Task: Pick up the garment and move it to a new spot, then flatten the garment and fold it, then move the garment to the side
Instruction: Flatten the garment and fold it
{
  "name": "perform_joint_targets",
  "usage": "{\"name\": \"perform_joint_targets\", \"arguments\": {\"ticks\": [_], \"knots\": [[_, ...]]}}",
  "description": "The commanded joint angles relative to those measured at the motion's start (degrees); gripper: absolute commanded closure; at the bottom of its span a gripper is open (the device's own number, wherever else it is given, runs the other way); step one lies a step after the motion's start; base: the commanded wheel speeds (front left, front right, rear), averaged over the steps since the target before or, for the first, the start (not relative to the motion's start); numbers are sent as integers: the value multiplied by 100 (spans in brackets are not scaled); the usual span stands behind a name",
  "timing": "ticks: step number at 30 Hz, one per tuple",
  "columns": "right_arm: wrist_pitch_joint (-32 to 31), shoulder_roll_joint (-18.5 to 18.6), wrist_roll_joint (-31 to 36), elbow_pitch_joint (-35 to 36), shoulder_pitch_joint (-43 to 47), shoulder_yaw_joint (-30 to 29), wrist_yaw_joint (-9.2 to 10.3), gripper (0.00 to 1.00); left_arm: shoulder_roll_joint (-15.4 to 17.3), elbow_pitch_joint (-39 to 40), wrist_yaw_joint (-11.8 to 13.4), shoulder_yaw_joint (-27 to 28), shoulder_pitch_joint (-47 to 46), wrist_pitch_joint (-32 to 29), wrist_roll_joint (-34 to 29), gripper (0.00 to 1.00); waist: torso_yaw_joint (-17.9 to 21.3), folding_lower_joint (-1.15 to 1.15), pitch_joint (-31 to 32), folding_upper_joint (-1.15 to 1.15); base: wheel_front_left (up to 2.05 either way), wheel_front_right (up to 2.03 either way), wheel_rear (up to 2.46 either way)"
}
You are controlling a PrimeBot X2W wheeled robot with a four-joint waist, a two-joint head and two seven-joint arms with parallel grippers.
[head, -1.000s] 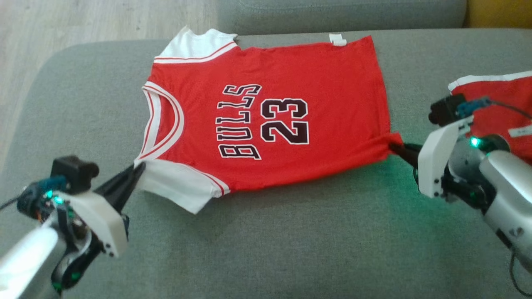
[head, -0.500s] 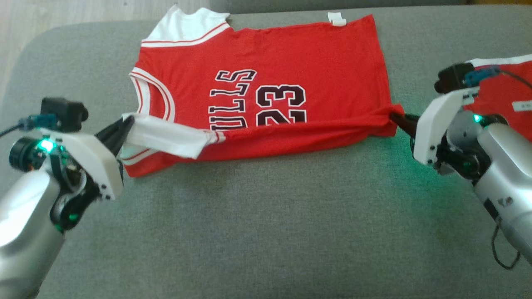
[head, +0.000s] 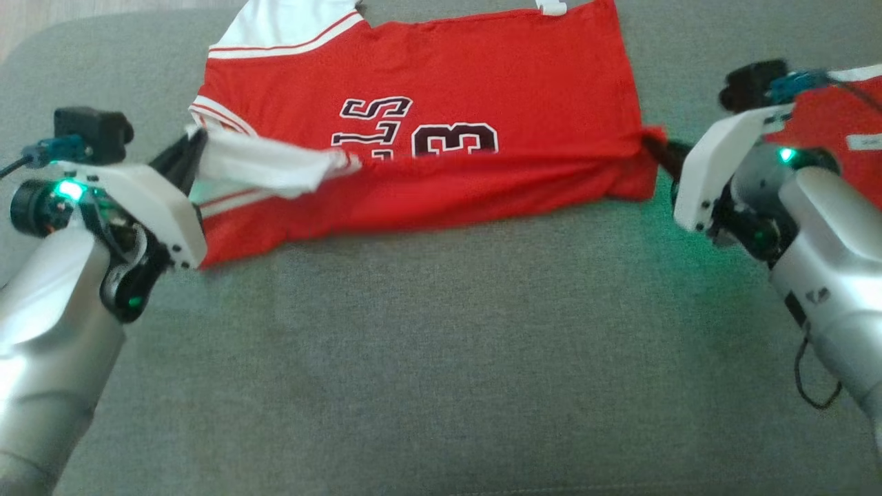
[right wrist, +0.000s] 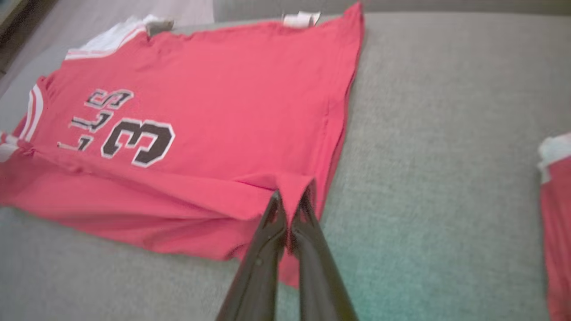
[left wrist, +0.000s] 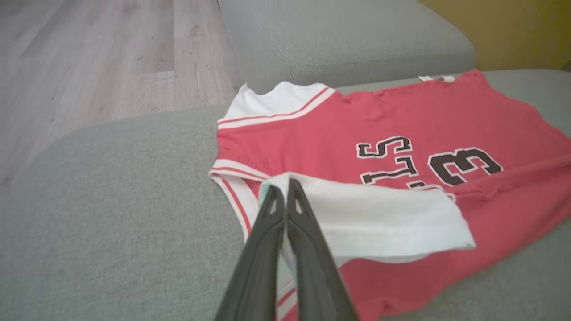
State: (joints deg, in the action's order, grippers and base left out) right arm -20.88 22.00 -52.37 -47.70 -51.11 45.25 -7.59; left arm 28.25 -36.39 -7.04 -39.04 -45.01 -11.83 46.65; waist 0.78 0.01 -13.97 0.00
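On the couch (head: 441,344), the shirt (head: 448,76) had its near edge lifted further over the letters (head: 375,109), so the fold looked half done. The left gripper (head: 195,143) stayed pinched shut on the white sleeve (head: 262,164), the right gripper (head: 653,143) on the bottom corner (right wrist: 292,185).

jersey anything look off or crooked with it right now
Mid-fold, not faulty: the near edge of the jersey is lifted over its lettering, left gripper shut on the white sleeve, right gripper shut on the hem corner. The crease on the sofa runs slanted, with wrinkles near the right corner. No damage shows.
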Motion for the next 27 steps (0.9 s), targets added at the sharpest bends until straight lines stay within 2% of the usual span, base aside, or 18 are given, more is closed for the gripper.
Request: {"name": "perform_joint_targets", "arguments": {"ticks": [1, 4, 8, 12, 15, 19, 23, 27], "knots": [[175, -46, 28, -10, -200, -143, 10, 0, 184, 4, 47, 263, -419, 211, -90, 0, 4, -1, -8, 0, 0, 0, 0], [543, -280, -127, -277, -348, -453, 10, 0, 35, -327, 193, 345, -624, 835, -266, 0, 3, -1, -6, 0, 0, 0, 0], [1270, -395, -159, -387, -465, -694, 10, 0, -113, -722, 391, 434, -772, 1587, -438, 0, -29, -1, 59, 0, 0, 0, 0], [2362, -447, -60, -348, -447, -883, 10, 0, -245, -837, 513, 584, -747, 2307, -458, 0, -84, -1, 206, 0, 0, 0, 0], [3179, -524, 116, -251, -341, -939, 10, 0, -264, -664, 649, 762, -600, 2608, -516, 0, -118, -1, 333, 0, 0, 0, 0], [3564, -644, 505, -60, -86, -1196, 10, 0, -260, 216, 932, 1204, -127, 2677, -877, 0, -172, -1, 507, 0, 0, 0, 0], [3584, -823, 1531, 708, 515, -2202, 10, 0, -398, 1433, 1236, 1772, 836, 2680, -1416, 0, -200, -1, 635, 0, 0, 0, 0], [3586, -1368, 2718, 1497, 1678, -3141, 10, 0, -678, 2362, 1428, 2230, 1892, 2681, -1944, 0, -211, -1, 744, 0, 0, 0, 0]]}}
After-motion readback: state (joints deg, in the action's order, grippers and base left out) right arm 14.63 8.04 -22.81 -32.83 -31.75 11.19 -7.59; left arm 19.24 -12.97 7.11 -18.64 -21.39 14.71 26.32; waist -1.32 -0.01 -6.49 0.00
